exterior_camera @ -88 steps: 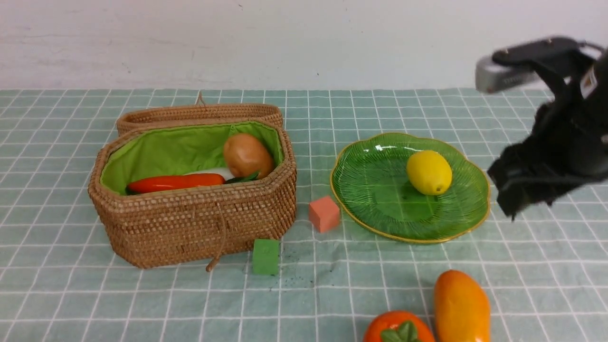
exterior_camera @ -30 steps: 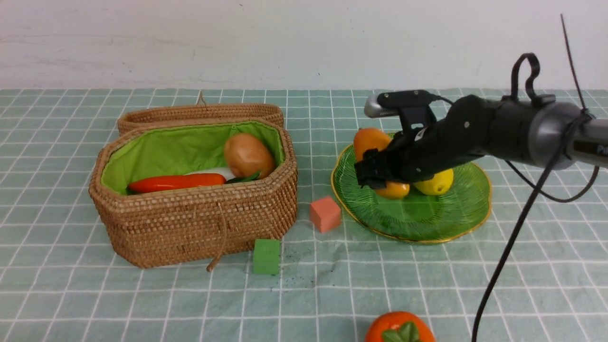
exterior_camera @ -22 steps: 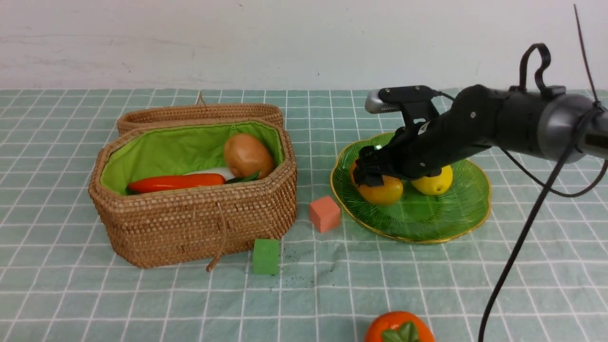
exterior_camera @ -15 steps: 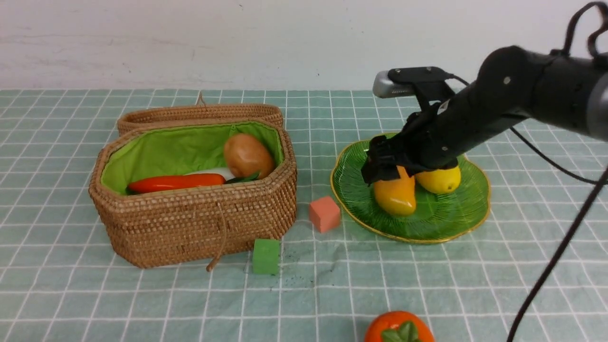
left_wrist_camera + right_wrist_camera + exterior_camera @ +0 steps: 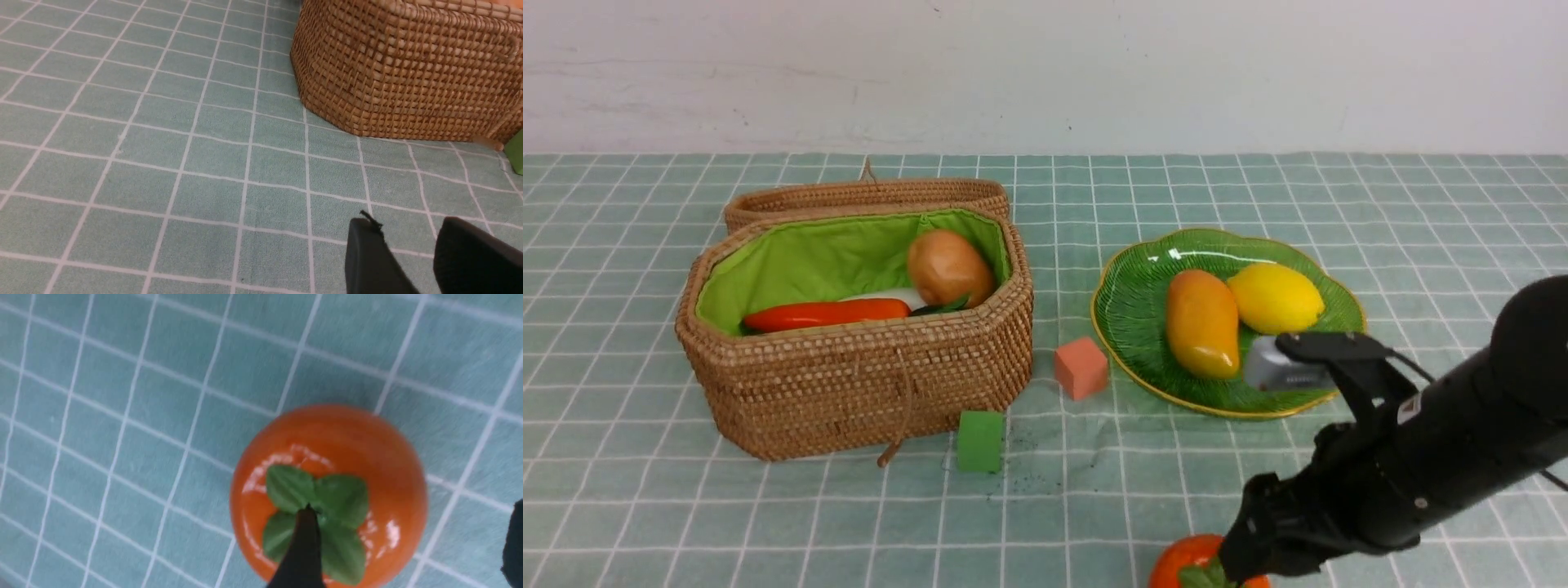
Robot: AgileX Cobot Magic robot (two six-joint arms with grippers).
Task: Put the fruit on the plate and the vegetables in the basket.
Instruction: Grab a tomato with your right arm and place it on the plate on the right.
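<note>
The right arm (image 5: 1535,392) is being held low over the near part of the tabletop (image 5: 809,523), and it is being stretched in from the right side. Its end effector (image 5: 412,508) is being pointed downward at the round orange-red fruit (image 5: 331,490). Its fingers are being kept wide apart, and nothing is being gripped between them; whether the fruit is being touched is not being shown clearly. The left end effector (image 5: 408,222) is being held in front of the basket (image 5: 849,384), with its two fingers apart and nothing clamped.

The round fruit is being supported by the tabletop, nearer than the plate (image 5: 1127,327). Its glossy skin is being lit brightly, and its green leafy calyx is being partly covered by one finger in the right wrist view. The mango (image 5: 1202,322) and the lemon (image 5: 1276,297) are being carried by the plate, side by side. In the basket, the potato (image 5: 949,268), the red chili pepper and the white radish (image 5: 890,294) are being held within the green lining.

Compared with one second ago, the mango is no longer being gripped, and it is now being borne by the plate. The lemon is being seen in a turned position, and the right arm is being positioned much nearer, away from the plate's middle.
</note>
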